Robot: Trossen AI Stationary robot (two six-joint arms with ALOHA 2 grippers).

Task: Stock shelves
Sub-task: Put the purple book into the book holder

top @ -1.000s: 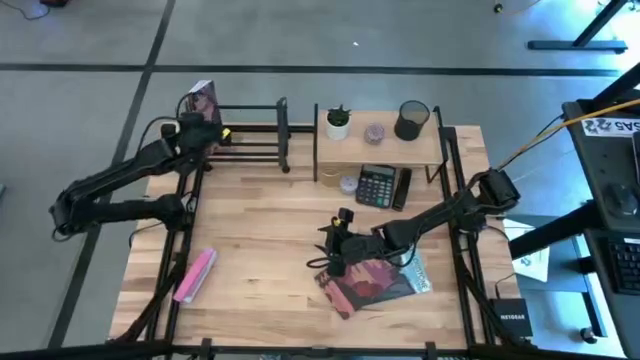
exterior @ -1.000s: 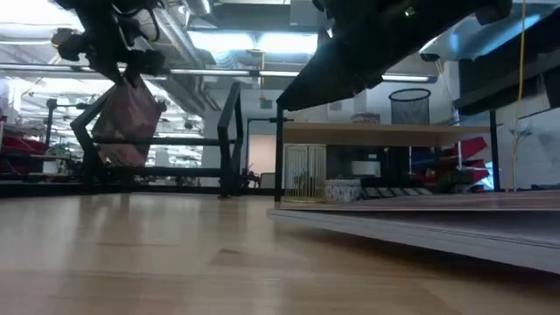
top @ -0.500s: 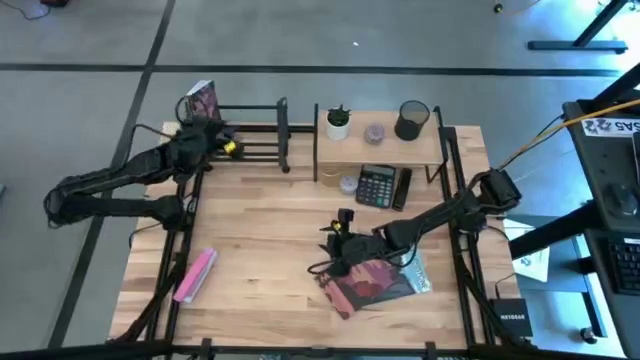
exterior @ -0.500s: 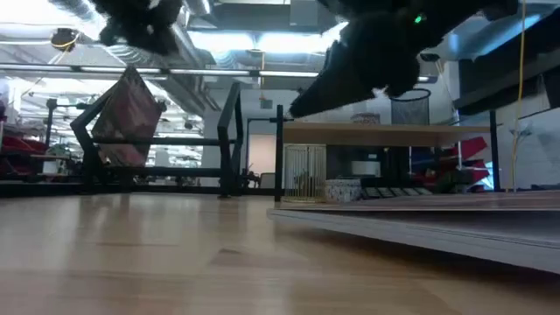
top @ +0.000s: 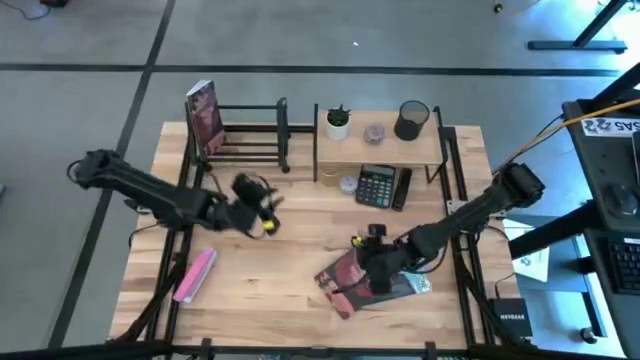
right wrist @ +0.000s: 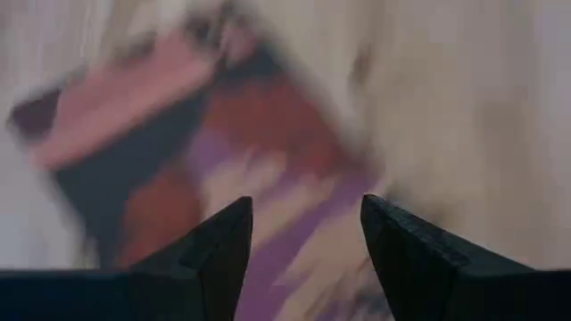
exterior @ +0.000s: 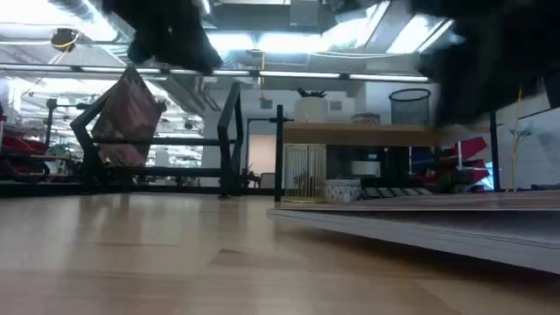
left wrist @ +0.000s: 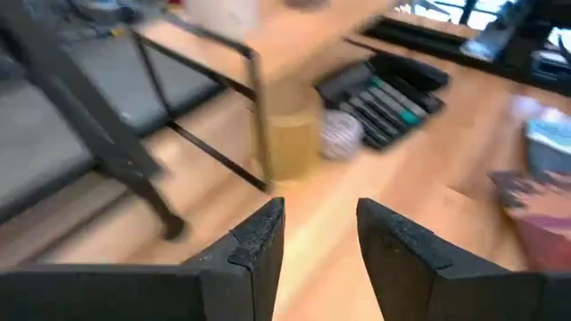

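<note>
Right, nearest the front edge of the worktop [top: 260, 290] the right gripper [top: 372, 268] hangs directly over a flat magazine [top: 372, 284] with a dark red and purple cover. Its wrist view looks past parted jaws with nothing between them, the cover filling the gap. That reads as lining up a pick, though whether it touches the cover cannot be told. The magazine lies flat, so the jaws will likely need an edge to bite on; its near-left corner points at bare wood, with room there to slide or tip it.

Off to the front left, a pink book [top: 195, 274] lies flat, well apart from both arms, probably waiting its turn.

Mid-worktop now: the left gripper [top: 262, 216] sits over bare wood between the pink book and the shelves, jaws open and empty, the wrist view aimed toward the wooden shelf. Plenty of bare wood all around it.

Further back, the low black rack [top: 248, 135] stands at the left rear, and one book [top: 204, 115] stands in it, leaning at the rack's outer left end. The rest of its slots look free, so there is space for another book beside it.

Just right of the rack stands the two-level wooden shelf [top: 378, 146]. On top sit a small plant pot [top: 339, 122] and a mesh cup [top: 410, 120]; a calculator [top: 377, 185] pokes out below.
</note>
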